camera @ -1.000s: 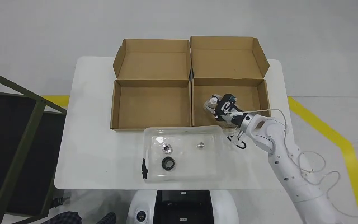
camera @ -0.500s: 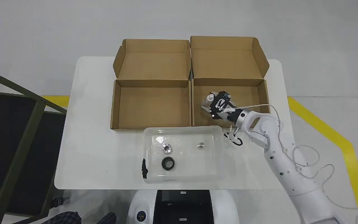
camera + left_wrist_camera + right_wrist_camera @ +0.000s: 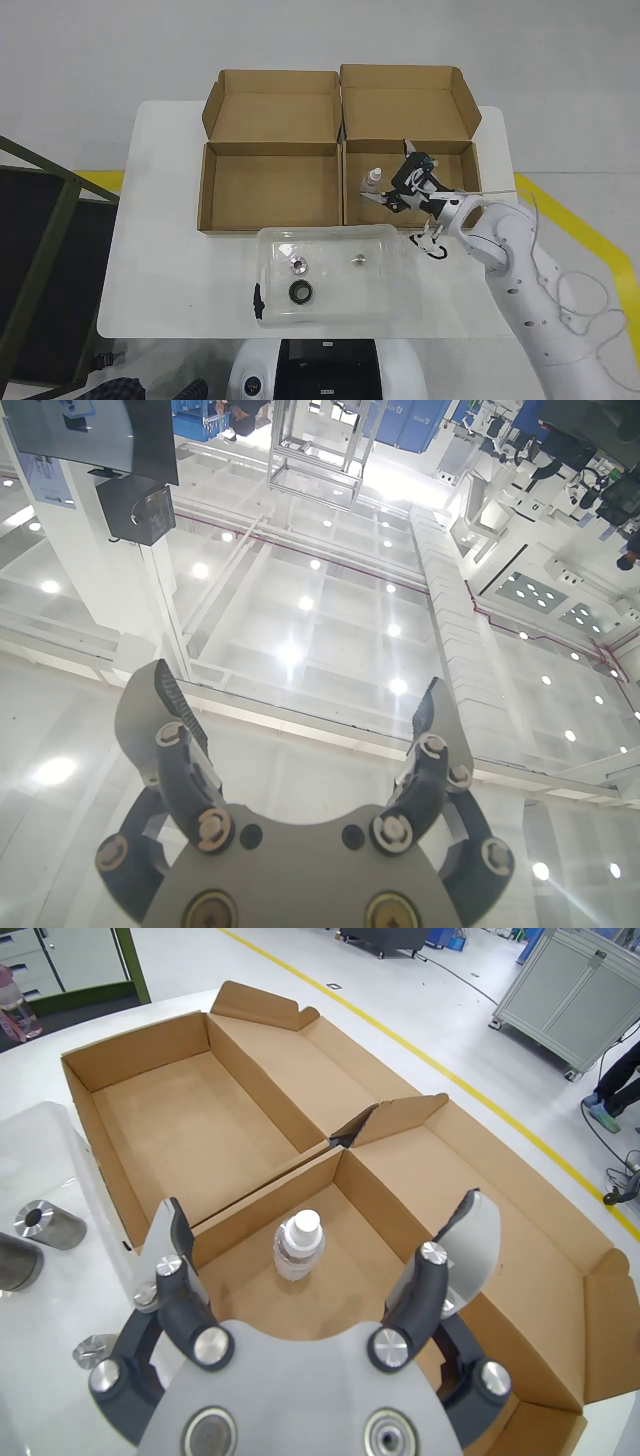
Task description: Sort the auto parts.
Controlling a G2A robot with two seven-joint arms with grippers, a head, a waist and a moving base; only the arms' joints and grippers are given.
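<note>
1. Nearest on the white desk (image 3: 170, 250) sits a clear plastic tray (image 3: 385, 300) with thin, glossy walls. In it lie a silvery metal bushing (image 3: 299, 266) with a bore through it, a black ring (image 3: 301, 292) and a small metal piece (image 3: 359, 259). All three look hard, smooth and likely to roll or slip.
2. Just beyond the tray's far right corner, the right pincer (image 3: 395, 192) hangs over the right cardboard box (image 3: 455, 215). Its ribbed fingers are spread wide and hold nothing.
3. Between and beyond those fingers, a small bottle (image 3: 298, 1253) stands upright on the box floor, in the near left part. It touches neither finger. It is a clear plastic cylinder with a white cap, light and easily tipped.
4. Judging by this, the bottle's placing is done and the step in hand is drawing back from it. This calls for lifting clear without knocking the bottle, then going back over the tray wall for a metal part.
5. The left cardboard box (image 3: 270, 190), matte brown with its lid folded back, lies beside the right one and looks empty.
6. The left pincer (image 3: 297, 680) points up at the ceiling, spread wide and empty.
</note>
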